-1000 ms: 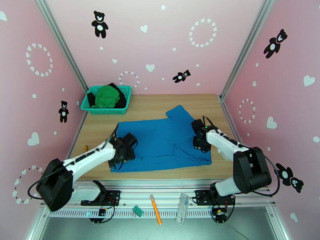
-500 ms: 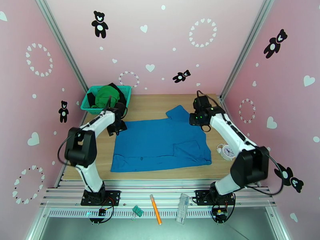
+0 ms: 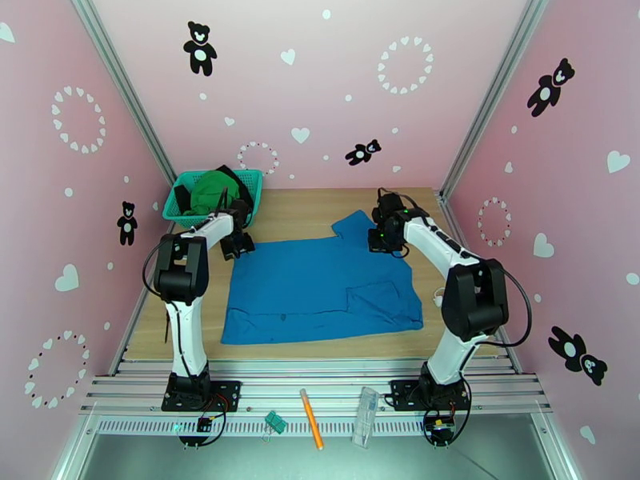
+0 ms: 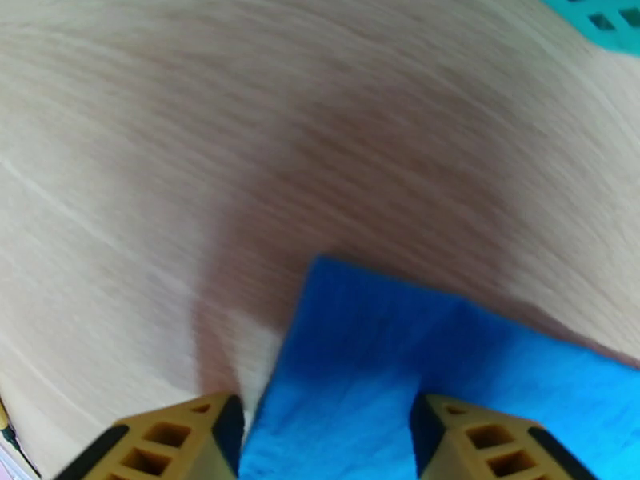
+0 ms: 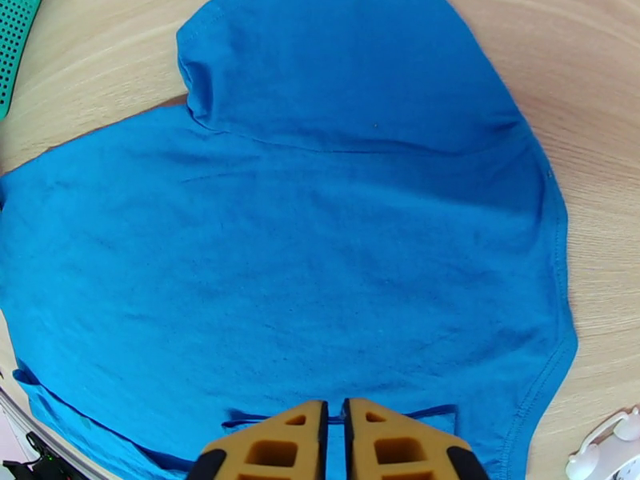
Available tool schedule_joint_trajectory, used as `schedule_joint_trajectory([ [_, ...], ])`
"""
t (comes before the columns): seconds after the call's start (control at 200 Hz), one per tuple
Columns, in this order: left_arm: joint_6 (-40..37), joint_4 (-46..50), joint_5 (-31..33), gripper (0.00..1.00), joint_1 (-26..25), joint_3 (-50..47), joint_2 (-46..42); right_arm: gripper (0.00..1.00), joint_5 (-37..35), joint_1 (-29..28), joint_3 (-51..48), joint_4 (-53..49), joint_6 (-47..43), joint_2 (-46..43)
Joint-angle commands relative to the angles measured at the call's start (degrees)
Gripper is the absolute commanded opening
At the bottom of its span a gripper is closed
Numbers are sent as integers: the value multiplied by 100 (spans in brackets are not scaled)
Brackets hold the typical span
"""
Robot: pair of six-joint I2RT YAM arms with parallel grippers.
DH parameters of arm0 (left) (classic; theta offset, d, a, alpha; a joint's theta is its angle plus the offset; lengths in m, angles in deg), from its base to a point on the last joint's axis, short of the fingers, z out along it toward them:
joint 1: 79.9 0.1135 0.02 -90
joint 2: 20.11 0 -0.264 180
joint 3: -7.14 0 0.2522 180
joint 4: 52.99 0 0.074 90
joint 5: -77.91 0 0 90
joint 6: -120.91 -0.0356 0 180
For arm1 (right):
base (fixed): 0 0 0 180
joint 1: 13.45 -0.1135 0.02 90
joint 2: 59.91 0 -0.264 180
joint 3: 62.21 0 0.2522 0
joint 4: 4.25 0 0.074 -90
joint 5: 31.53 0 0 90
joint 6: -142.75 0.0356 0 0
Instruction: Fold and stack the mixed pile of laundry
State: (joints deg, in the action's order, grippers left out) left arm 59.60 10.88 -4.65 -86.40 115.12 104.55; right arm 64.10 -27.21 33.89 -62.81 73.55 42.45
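One blue shirt [image 3: 320, 286], flat on bench [image 3: 304, 206]; left gripper [image 4: 322, 410] half-open astride far-left corner; right gripper [image 5: 334, 408] nearly closed at far-right edge, hold unclear.

Blue shirt [image 3: 320, 290] lies flat mid-worktop [image 3: 304, 208], left claw [image 3: 238, 248] at its upper-left corner, right claw [image 3: 382, 238] by the sleeve. Green garment [image 3: 212, 190] sits in the teal basket [image 3: 180, 214], upper left.

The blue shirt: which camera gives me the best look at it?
The top external view: the whole blue shirt lies spread flat on the table, outline and pocket visible. The right wrist view shows most of it close up, with edges cut off. The left wrist view catches one blurred corner.
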Motion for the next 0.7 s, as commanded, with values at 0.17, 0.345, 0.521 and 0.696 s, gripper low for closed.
schedule_joint_trajectory([
  [0.17,-510,-545,-169,25,10,161,366,8,-87,31,341,-207,-170,96],
  [0.345,-586,-785,-378,0,11,-35,185,31,-135,160,1628,-509,-653,995],
  [0.521,-651,-852,-497,0,-1,-161,52,46,-241,292,3827,-1259,-975,2775],
  [0.696,-696,-967,-599,0,-2,-325,-80,45,-616,536,5447,-1777,-947,4071],
])
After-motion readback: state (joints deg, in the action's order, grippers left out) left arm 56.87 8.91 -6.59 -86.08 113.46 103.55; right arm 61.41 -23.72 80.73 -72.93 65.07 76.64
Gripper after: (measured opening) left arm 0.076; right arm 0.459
